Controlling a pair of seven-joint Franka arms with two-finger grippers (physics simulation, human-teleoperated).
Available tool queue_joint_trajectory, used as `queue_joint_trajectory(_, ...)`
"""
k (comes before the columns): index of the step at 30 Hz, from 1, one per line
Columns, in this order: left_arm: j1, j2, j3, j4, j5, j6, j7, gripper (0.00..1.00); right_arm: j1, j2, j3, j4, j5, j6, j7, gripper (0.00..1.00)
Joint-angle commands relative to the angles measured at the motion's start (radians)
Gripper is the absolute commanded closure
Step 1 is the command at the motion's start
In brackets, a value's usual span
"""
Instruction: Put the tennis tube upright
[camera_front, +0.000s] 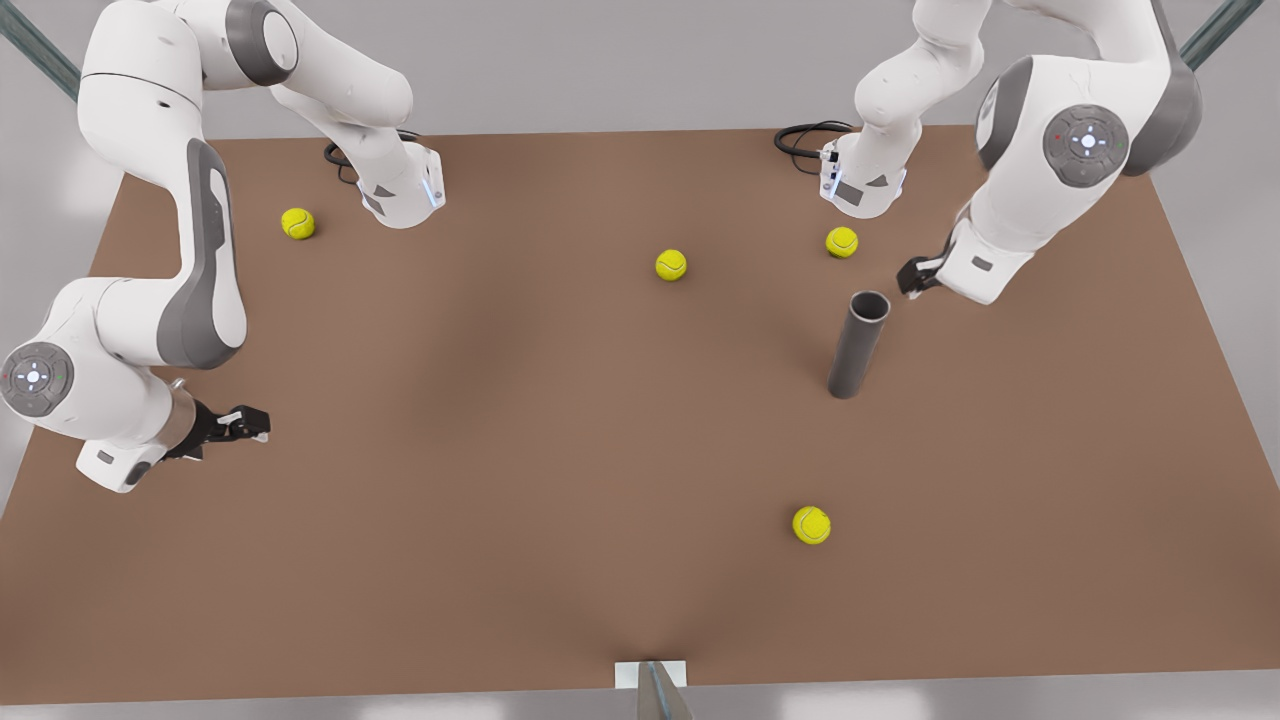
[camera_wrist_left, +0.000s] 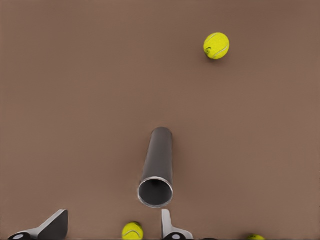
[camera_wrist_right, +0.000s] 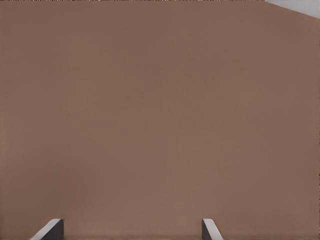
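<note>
The smooth dark-grey tennis tube (camera_front: 859, 345) stands upright, hollow end up, on the matte brown counter (camera_front: 500, 450) among four fuzzy yellow balls (camera_front: 811, 524). Just beside its rim, the left gripper (camera_front: 912, 278) hovers, fingers spread and empty. The right gripper (camera_front: 250, 424) waits well apart, fingers likewise wide and empty.

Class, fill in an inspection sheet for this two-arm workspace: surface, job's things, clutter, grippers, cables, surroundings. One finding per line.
Surface: brown table, flat, bare between the items.
Job's things: tennis tube stands upright on its closed end, hollow end up, free of both grippers.
Clutter: four tennis balls; one near the far left base, two beyond the tube, one nearer the camera.
Grippers: left gripper open, just beside the tube's rim; right gripper open, waiting over bare table.
Cables: black loops at both arm bases.
Surroundings: grey floor, metal struts in corners.
</note>
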Motion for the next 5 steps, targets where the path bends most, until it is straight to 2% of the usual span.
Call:
queue_joint_trajectory(1,-0.129,-0.023,0.209,-0.006,-0.008,-0.017,0.028,0.0,0.0,0.0,0.0,0.0,0.0,0.0,0.0,0.0)
queue_joint_trajectory(2,-0.205,-0.163,0.301,-0.179,-0.047,0.109,0.035,0.0,0.0,0.0,0.0,0.0,0.0,0.0,0.0,0.0)
queue_joint_trajectory(3,-0.205,-0.211,0.302,-0.258,-0.047,0.165,0.045,0.0,0.0,0.0,0.0,0.0,0.0,0.0,0.0,0.0)
queue_joint_trajectory(5,-0.205,-0.204,0.304,-0.235,-0.047,0.134,0.054,0.0,0.0,0.0,0.0,0.0,0.0,0.0,0.0,0.0)
